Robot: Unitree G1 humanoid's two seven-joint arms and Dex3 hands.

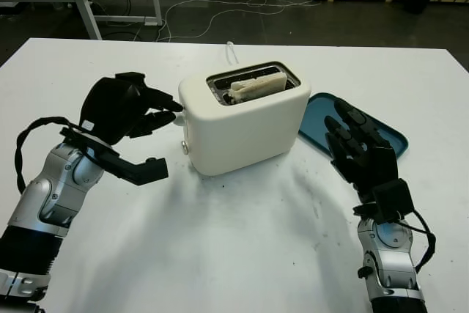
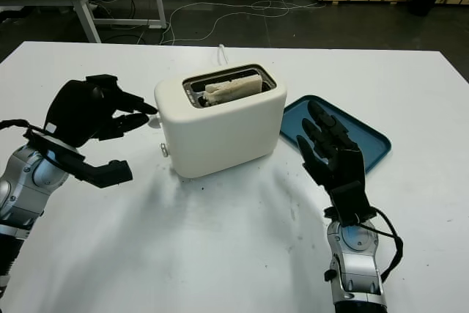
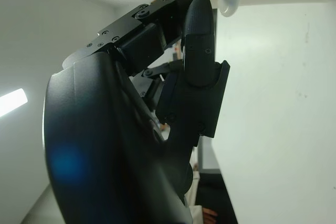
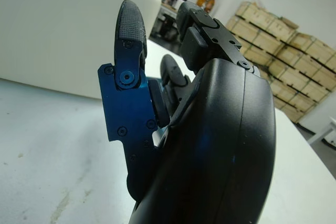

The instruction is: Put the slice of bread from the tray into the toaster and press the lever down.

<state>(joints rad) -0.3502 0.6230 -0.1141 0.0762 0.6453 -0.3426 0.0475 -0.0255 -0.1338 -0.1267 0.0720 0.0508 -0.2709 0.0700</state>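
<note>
cream toaster (image 1: 245,119), bread slice (image 1: 256,86) half sunk inside, lever hidden behind curled, empty left robot hand (image 1: 139,111); right robot hand (image 1: 359,144) open, empty.

Bright, even overhead light on the white table (image 1: 234,254); soft shadows pool near the toaster (image 1: 245,119) and beside both arms; wrist views show close black shells blurred, with faint blue sheen.

White toaster (image 1: 245,119) mid-table (image 1: 220,254), bread slice (image 1: 258,86) standing in its slot. Left hand (image 1: 139,111), fingers curled, fingertips at toaster's left end by the lever. Right hand (image 1: 363,148) open, raised beside teal tray (image 1: 388,137) toward table's right edge.
</note>
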